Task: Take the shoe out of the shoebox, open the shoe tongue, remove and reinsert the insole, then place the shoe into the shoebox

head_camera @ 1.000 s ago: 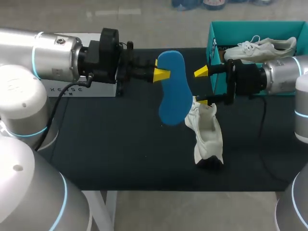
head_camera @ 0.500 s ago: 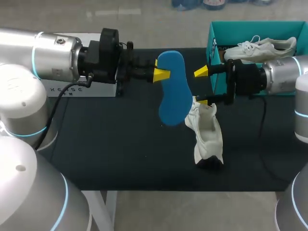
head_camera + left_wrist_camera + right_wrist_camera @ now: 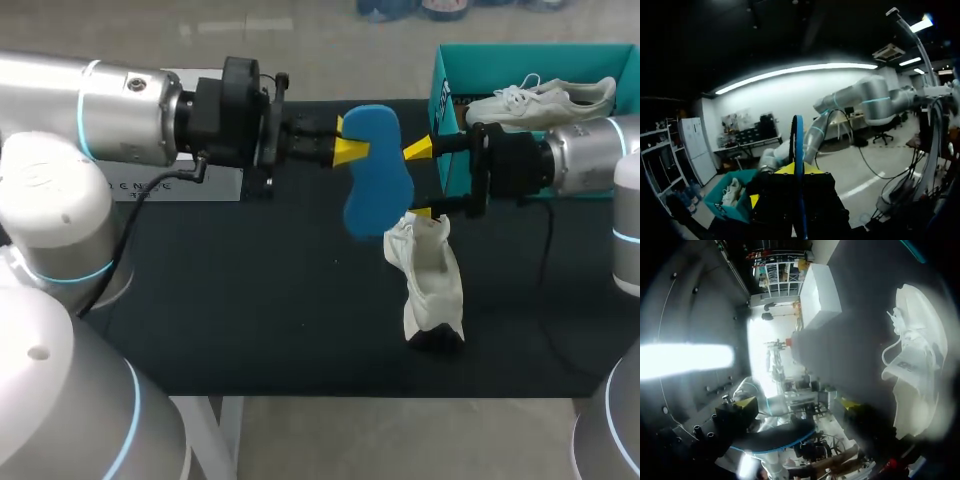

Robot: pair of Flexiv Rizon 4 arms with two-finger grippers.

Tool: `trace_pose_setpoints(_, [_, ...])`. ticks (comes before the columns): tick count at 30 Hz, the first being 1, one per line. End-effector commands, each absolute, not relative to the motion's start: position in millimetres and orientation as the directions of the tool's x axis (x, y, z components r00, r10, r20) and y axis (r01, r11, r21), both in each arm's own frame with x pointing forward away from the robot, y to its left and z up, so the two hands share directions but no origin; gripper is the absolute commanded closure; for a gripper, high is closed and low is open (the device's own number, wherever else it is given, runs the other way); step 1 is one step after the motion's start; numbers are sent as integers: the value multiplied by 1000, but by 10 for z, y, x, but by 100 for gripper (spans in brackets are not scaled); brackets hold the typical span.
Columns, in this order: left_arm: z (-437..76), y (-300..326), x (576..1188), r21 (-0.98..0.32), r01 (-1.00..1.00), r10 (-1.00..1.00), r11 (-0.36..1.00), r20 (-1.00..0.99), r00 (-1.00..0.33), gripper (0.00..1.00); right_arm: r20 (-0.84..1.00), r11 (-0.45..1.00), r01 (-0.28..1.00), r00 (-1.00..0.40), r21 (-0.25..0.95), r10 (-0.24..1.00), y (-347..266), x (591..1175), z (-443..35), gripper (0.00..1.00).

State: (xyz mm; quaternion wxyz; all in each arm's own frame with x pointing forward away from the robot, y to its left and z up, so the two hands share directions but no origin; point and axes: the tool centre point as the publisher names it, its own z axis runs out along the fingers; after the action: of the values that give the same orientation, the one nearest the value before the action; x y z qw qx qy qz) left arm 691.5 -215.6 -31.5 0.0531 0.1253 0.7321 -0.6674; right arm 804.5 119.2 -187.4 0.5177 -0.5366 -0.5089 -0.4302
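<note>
Shifted rightward since a second ago: left arm [image 3: 120, 110], and with it the blue insole [image 3: 372, 170], which now hangs nearer the right end effector and shows shorter from above; right arm and shoe unchanged. Left arm: reaches level across the dark bench [image 3: 200, 300] from the left side, wrist horizontal. Left end effector [image 3: 352, 150]: clamped on the insole's upper part; in the wrist view the insole stands edge-on between the yellow tips. Insole: held in the air, lower end well above the shoe and to its left. Right end effector [image 3: 420, 181]: fingers well apart, upper tip just beside the insole, lower tip high above the shoe. Shoe [image 3: 425, 280]: white, resting flat on the bench, opening upward, outside the box. Right arm [image 3: 590, 155]: reaches in level from the right. Shoebox [image 3: 440, 80]: teal, at the far right, holding a second shoe [image 3: 545, 98]. Step judged in hand: reinserting the insole. Next move calls for turning it and bringing it between the right end effector's open fingers, to hand it over
</note>
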Motion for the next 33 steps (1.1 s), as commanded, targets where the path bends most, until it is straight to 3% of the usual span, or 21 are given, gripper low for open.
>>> trace_pose_setpoints(1, [-151, -2677, 7100, -922, 378, 175, 86, -360, -916, 100, 988, 50, 992, 113, -118, 101, 1206, 8039, -1878, 0])
trace_pose_setpoints(12, [-107, -2782, 7026, -710, 704, 203, 0, -689, -695, 100, 988, 50, 992, 113, -118, 101, 1206, 8039, -1878, 0])
trace_pose_setpoints(22, [-418, -2587, 6823, -651, 758, 223, -47, -746, -627, 100, 988, 50, 992, 113, -118, 101, 1206, 8039, -1878, 0])
trace_pose_setpoints(33, [-597, -2520, 6693, -560, 828, 252, 39, -796, -550, 100, 988, 50, 992, 113, -118, 101, 1206, 8039, -1878, 0])
